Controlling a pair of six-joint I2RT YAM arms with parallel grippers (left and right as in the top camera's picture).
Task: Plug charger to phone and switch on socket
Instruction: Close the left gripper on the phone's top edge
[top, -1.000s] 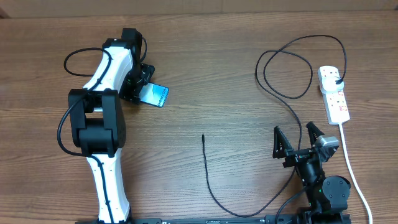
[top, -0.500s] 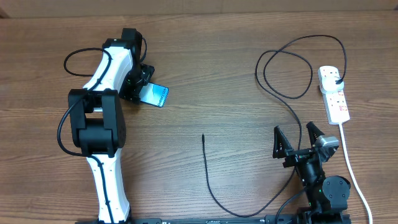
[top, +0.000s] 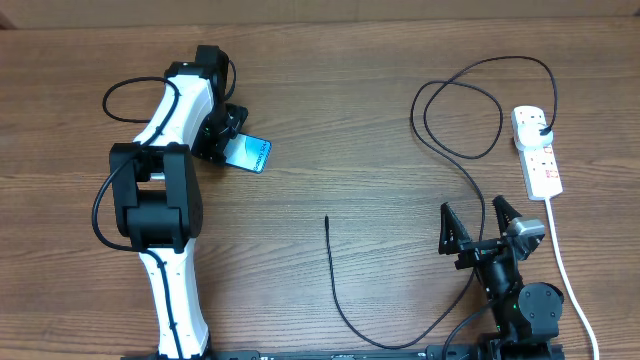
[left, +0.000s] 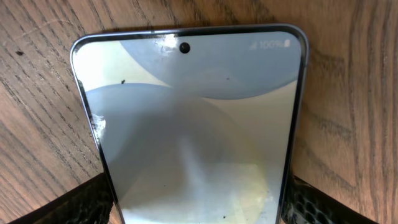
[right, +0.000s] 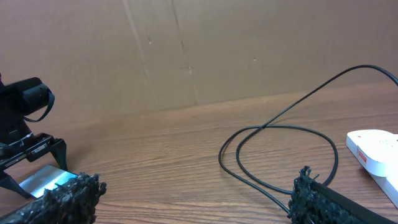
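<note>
Overhead: looks straight down on the whole surface (top: 330, 120). Left wrist: peers from very close onto the phone (left: 193, 124), framed by the left end effector (left: 196, 205). Right wrist: faces low across the surface past the right end effector (right: 189, 199), sharing that phone (right: 40, 180) far ahead-left.

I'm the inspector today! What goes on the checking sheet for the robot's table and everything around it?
Surface: brown wooden table.
Job's things: phone on the table, screen lit; charger not in the phone; socket near the right edge, switches too small to read.
Clutter: nothing seen.
Grippers: left gripper has a finger on each side of the phone, grip unclear; right gripper open, empty.
Cables: charger's tip lies loose mid-table, its plug sits in the socket's far end; white cord runs off the near edge.
Surroundings: plain brown wall behind the table.
</note>
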